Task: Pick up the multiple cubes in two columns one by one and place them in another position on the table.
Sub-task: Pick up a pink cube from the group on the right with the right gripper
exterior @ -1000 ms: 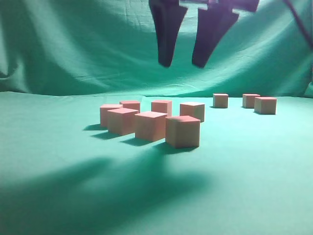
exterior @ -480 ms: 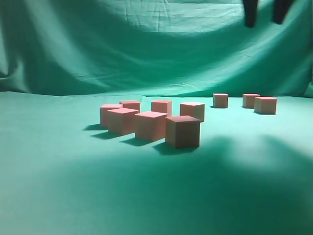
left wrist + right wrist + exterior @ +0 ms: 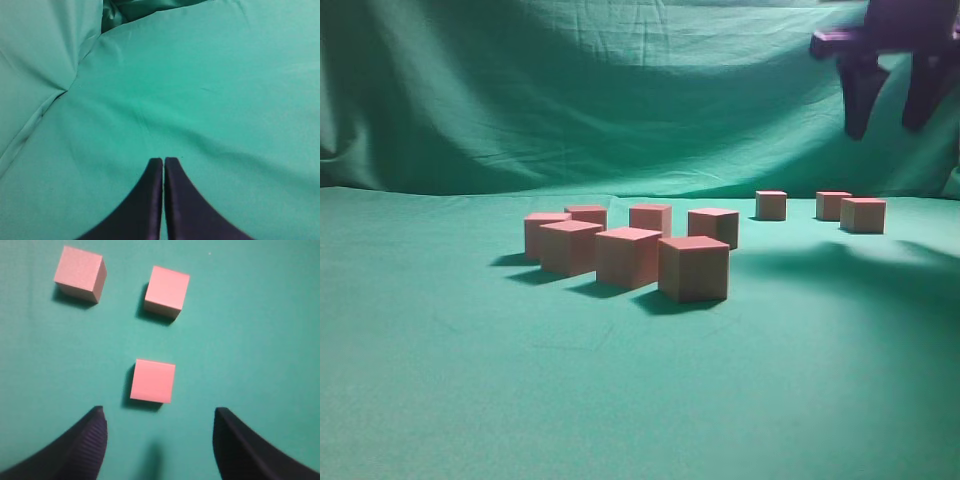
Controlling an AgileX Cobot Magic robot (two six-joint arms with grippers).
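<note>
Seven cubes (image 3: 693,268) stand in two columns mid-bench (image 3: 470,400); three lie toward the far right edge. Above these, the right end effector (image 3: 159,440) hangs wide open, empty. It should lower toward these, centring over one cube. The left end effector (image 3: 163,165) is closed, empty.

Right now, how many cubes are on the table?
10 cubes: seven in two columns at center, three apart at back right. More may be hidden.

Green-draped table (image 3: 470,400) under scattered pinkish cubes (image 3: 693,268).
</note>
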